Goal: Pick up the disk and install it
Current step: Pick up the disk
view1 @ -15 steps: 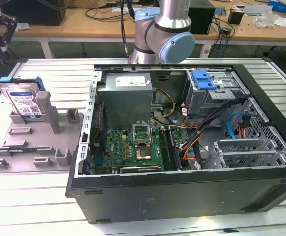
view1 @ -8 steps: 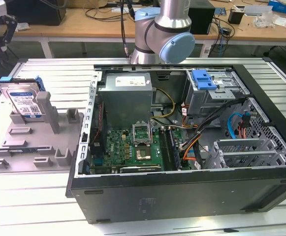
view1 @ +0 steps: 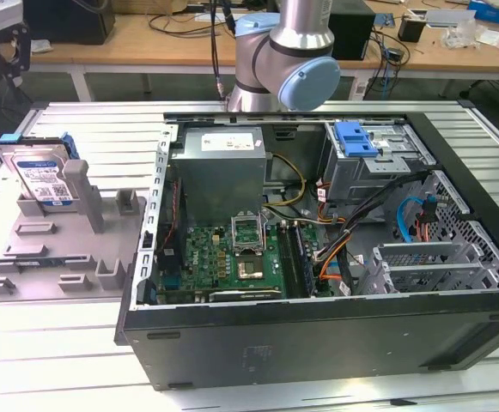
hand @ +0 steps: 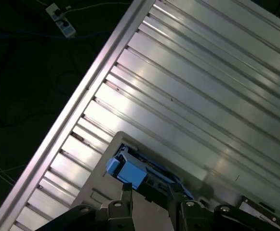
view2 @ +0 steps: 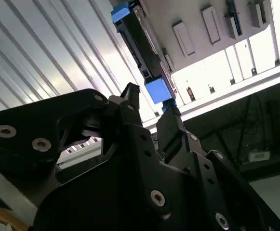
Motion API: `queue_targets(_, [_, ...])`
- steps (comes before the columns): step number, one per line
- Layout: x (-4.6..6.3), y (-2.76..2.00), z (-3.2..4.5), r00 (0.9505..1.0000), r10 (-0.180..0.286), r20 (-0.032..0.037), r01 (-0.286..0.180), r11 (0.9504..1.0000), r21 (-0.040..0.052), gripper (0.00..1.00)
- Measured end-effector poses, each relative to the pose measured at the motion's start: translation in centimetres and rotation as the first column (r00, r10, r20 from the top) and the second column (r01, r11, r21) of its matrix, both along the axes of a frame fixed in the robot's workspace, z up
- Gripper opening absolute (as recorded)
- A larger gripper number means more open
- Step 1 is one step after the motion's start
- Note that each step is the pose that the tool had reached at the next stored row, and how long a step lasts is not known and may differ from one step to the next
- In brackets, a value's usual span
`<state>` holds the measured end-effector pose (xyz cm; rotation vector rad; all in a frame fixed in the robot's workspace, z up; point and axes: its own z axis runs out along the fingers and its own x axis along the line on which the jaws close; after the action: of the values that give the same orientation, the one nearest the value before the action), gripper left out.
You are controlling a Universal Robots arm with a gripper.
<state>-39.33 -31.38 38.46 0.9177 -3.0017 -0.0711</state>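
Ribbed metal worktop (hand: 202,96) below; the tool (view2: 148,103) hangs spread and empty. Just past its tips, in line with the gap, the disk (view2: 139,45) stands on edge in a grey holder (view2: 197,53), its long edge running away from the tool

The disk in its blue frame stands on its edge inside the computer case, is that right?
No. The disk stands on its edge, but on the grey holder beside the computer case, not inside it, as the exterior view shows.
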Motion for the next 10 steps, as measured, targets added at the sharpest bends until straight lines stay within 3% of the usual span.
queue_targets(3, [0.0, 0.0, -0.01, 0.9981, 0.061, -0.0019, -0.061, 0.9981, -0.0001, 0.42])
queue_targets(7, [0.0, 0.0, -0.03, 0.9897, 0.143, -0.0045, -0.143, 0.9897, 0.0001, 0.44])
queue_targets(8, [0.0, 0.0, -0.04, 0.9858, 0.168, -0.0052, -0.168, 0.9858, 0.0001, 0.5])
queue_targets(9, [0.0, 0.0, -0.04, 0.9827, 0.185, -0.0055, -0.185, 0.9827, 0.0001, 0.5])
queue_targets(10, [0.01, -0.01, -0.04, 0.974, 0.227, -0.0061, -0.227, 0.974, -0.0006, 0.5])
